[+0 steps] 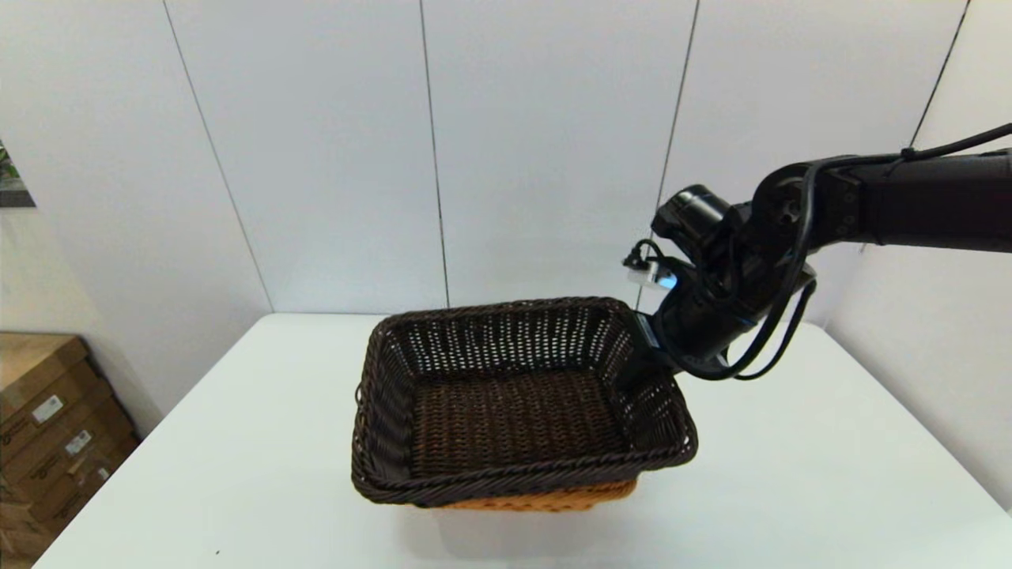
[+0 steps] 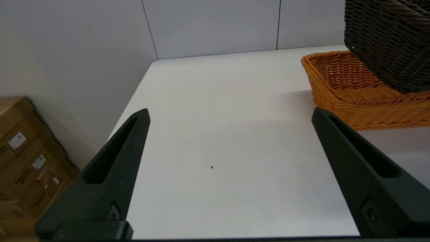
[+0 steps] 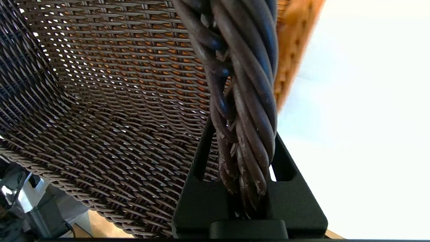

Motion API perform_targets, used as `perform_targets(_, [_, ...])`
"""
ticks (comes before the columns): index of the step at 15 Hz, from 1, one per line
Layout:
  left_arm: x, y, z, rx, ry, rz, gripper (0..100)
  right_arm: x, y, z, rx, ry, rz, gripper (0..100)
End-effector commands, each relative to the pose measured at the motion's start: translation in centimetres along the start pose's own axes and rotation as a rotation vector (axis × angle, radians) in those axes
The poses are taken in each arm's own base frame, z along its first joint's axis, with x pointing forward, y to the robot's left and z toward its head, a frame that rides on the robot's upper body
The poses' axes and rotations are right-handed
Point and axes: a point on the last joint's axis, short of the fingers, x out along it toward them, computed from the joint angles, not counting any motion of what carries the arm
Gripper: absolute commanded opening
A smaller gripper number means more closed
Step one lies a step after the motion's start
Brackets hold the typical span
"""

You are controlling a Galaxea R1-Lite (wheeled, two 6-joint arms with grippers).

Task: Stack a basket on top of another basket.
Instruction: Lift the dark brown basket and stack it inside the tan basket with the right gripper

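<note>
Right gripper (image 3: pixel 243 161), fingers clamped on the dark basket (image 1: pixel 506 395) rim, holds it directly over the orange basket (image 2: pixel 349 87). Placing step; next, lower level, then release. Left gripper (image 2: pixel 231 141) idle beside, fingers wide.

White table (image 1: pixel 791 474) against pale panelled walls (image 1: pixel 545 142) — brown cardboard boxes (image 1: pixel 55 427) stacked at the left.

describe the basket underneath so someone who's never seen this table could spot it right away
Start at the white table and find the dark brown basket that the right gripper holds by its rim, above the table's middle. Directly beneath it sits the orange basket, peeking out under the near edge. Its bright orange-tan weave sets it apart from the almost black one above.
</note>
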Motion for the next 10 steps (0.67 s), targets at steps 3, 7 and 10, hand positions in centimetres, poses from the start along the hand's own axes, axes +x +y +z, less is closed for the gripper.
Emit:
perform_targets(3, [0.0,0.0,0.0,0.001,0.001,0.0,100,1.3,0.7,0.6,0.024,0.016,0.006,0])
perform_targets(7, [0.0,0.0,0.0,0.001,0.001,0.0,100,2.4,1.2,1.4,0.072,0.031,0.0,0])
perform_targets(10, [0.0,0.0,0.0,0.001,0.001,0.0,100,3.7,1.2,1.9,0.107,0.036,-0.02,0])
